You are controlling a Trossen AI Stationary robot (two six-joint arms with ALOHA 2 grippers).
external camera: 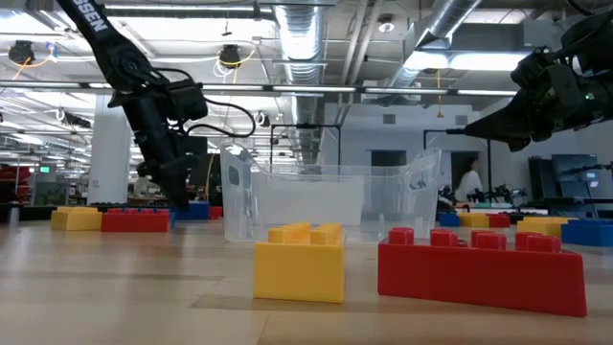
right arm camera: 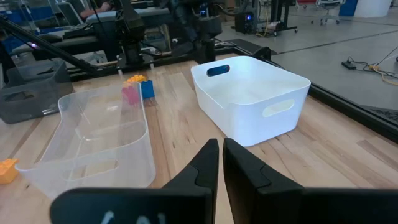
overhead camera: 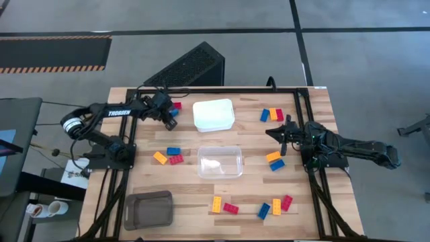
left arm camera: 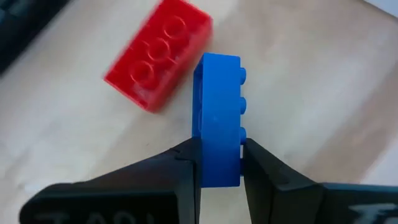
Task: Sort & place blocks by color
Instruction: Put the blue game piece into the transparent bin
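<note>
Nearest the low camera, a yellow block [external camera: 299, 261] and a red block [external camera: 481, 272] lie on the counter [overhead camera: 248, 154], part of a scattered row along its near edge that also includes a blue block [overhead camera: 263, 211] and a second yellow and red pair [overhead camera: 281, 204]; the grey tray [overhead camera: 148, 209] at the near left corner looks empty. Further in, the clear tray [overhead camera: 220, 161] sits mid-counter with nothing coloured inside, flanked by a yellow, blue and red cluster [overhead camera: 168, 156] on its left and a yellow and blue pair [overhead camera: 274, 160] on its right. Beside that pair hovers the right gripper [overhead camera: 282, 132], its jaws clenched together on nothing, as its wrist view shows, pointing toward the trays. Beyond it lies another group of blocks [overhead camera: 272, 115]. At the far side, the white tray [overhead camera: 213, 114] also looks empty. Just left of it the left gripper [overhead camera: 169, 119] has its jaws grasping a blue brick [left arm camera: 217, 118] by its sides, held on edge above the wood, with a red brick [left arm camera: 158, 59] lying on the counter close by. By my reading the sorting has barely begun: no tray holds a block as far as can be seen, one blue brick is in hand, and nearly every other piece is left to be gathered by colour.
</note>
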